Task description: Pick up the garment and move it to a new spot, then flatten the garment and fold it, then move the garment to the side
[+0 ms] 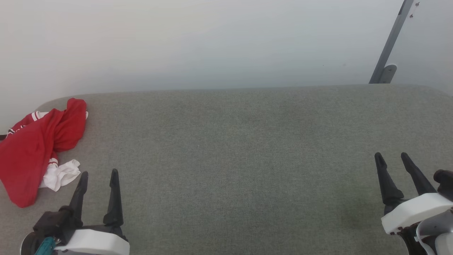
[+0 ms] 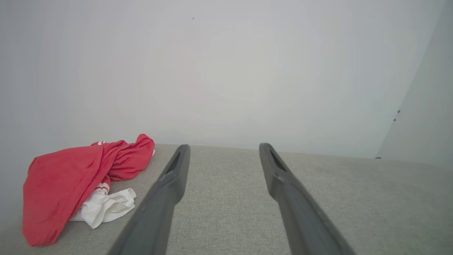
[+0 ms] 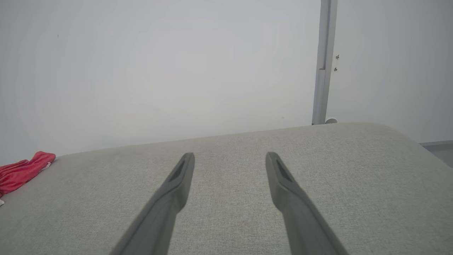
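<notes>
The garment [image 1: 35, 145] lies crumpled at the far left of the grey padded surface [image 1: 240, 159], red cloth on top with a white sleeve poking out below. In the left wrist view the garment [image 2: 67, 184] sits to the left of my fingers. My left gripper [image 1: 99, 173] stands open near the front edge, just right of the heap and apart from it, nothing between its fingers [image 2: 177, 173]. My right gripper [image 1: 391, 156] is open at the far right, empty. The right wrist view catches a red edge of the garment [image 3: 21, 171] far to the left.
A pale wall runs behind the surface's rear edge. A grey metal post [image 1: 389, 46] leans at the back right, also seen as the post [image 3: 324, 63] in the right wrist view. The surface's corners are rounded, and its wide middle stretches between my grippers.
</notes>
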Robot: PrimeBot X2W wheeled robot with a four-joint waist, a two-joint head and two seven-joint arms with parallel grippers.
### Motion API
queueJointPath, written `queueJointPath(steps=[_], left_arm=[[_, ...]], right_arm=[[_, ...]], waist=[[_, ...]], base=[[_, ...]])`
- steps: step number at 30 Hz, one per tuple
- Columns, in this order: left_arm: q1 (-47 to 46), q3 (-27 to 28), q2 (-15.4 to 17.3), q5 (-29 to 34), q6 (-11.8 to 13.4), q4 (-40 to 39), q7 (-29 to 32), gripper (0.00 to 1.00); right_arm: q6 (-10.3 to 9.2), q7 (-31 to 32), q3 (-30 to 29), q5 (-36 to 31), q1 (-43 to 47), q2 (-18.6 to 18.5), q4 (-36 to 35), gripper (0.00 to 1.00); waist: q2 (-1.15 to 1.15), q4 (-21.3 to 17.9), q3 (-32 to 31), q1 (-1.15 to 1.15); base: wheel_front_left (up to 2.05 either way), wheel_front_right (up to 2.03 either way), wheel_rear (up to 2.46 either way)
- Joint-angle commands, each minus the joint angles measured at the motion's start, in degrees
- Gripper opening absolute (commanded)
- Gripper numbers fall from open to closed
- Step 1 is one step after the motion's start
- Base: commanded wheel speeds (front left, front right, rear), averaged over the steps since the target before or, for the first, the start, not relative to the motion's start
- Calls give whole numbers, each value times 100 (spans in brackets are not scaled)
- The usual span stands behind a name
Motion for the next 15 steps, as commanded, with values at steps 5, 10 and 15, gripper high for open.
queueJointPath(steps=[5,10,15], left_arm=[[98,13,46,274,-36,-44,-102,100],[96,14,59,276,-62,-13,-105,100],[69,17,60,235,-89,25,-105,100]], right_arm=[[0,-99,20,-239,-20,-38,-64,100],[0,-121,2,-254,-3,-41,-67,100],[0,-145,-15,-256,9,-50,-47,100]], waist=[[0,-13,-15,0],[0,-13,-11,0],[0,-3,-11,0]], base=[[0,0,0],[0,0,0],[0,0,0]])
